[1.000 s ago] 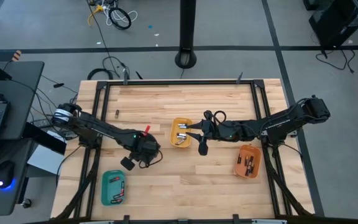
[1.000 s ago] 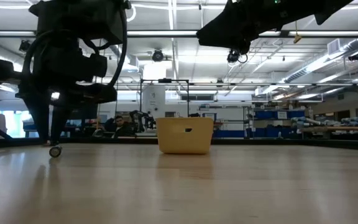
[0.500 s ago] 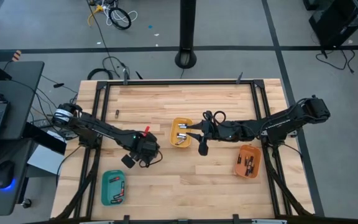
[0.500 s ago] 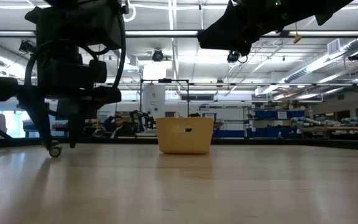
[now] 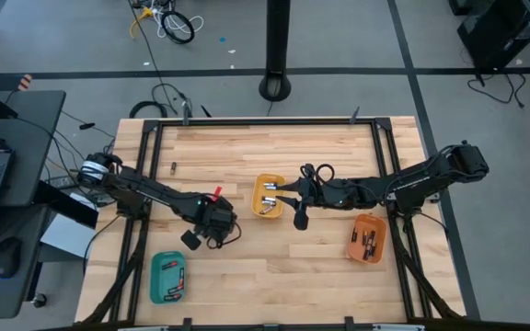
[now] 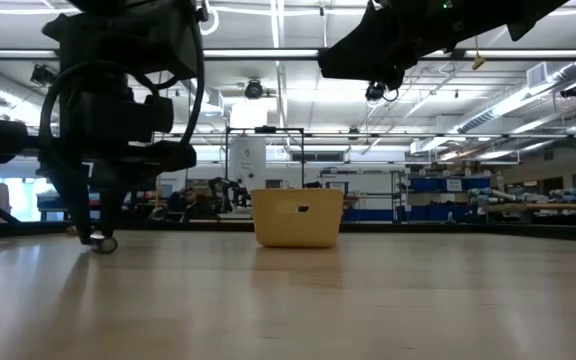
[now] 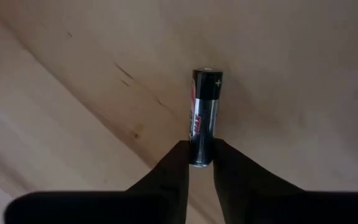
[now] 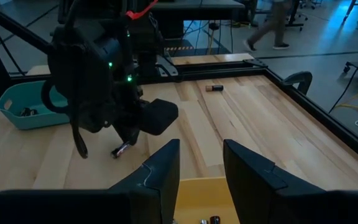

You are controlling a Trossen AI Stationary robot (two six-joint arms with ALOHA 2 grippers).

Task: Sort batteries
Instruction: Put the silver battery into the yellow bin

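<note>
While batteries [image 5: 267, 200] fill yellow tray [image 5: 258, 184], orange tray [image 5: 356, 246], teal tray [image 5: 157, 273]

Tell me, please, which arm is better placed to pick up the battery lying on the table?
Left. Its hand already straddles the battery on the table. The right hand hangs open over the yellow tray, farther off.

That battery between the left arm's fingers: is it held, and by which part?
Yes. The left end effector pinches the battery by its lower end; the plus-marked end sticks out beyond the fingers.
</note>
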